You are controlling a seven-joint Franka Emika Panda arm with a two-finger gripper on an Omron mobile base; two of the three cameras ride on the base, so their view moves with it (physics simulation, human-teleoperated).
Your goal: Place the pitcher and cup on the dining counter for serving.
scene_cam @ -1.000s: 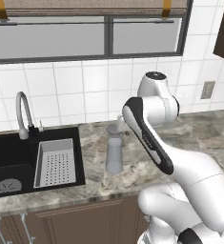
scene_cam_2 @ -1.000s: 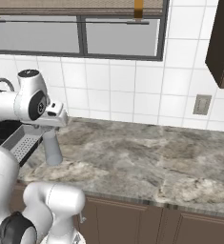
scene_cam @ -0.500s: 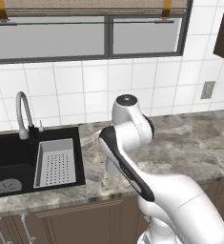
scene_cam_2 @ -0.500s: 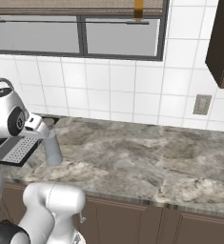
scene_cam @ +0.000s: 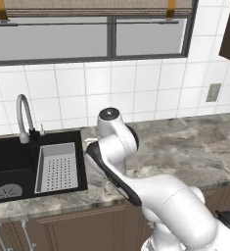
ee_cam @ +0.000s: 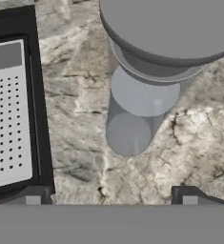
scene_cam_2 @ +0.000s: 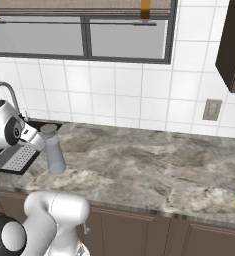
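The marble worktop (scene_cam_2: 154, 165) runs along the tiled wall, with the black sink (scene_cam: 9, 162) at its left end. The pitcher (scene_cam_2: 53, 149) stands straight up on it, just beside the sink, its long side up and down and its round rim on top. The jaws hang beside the rim, wide apart

I look down on the pitcher (ee_cam: 147, 90), its wide round rim close to me and its narrower body reaching down to the marble counter (ee_cam: 75, 95). My two fingertips (ee_cam: 33, 196) stand apart, with the pitcher ahead of them. A perforated tray (ee_cam: 8, 114) sits in the black sink (ee_cam: 37, 119) beside it.
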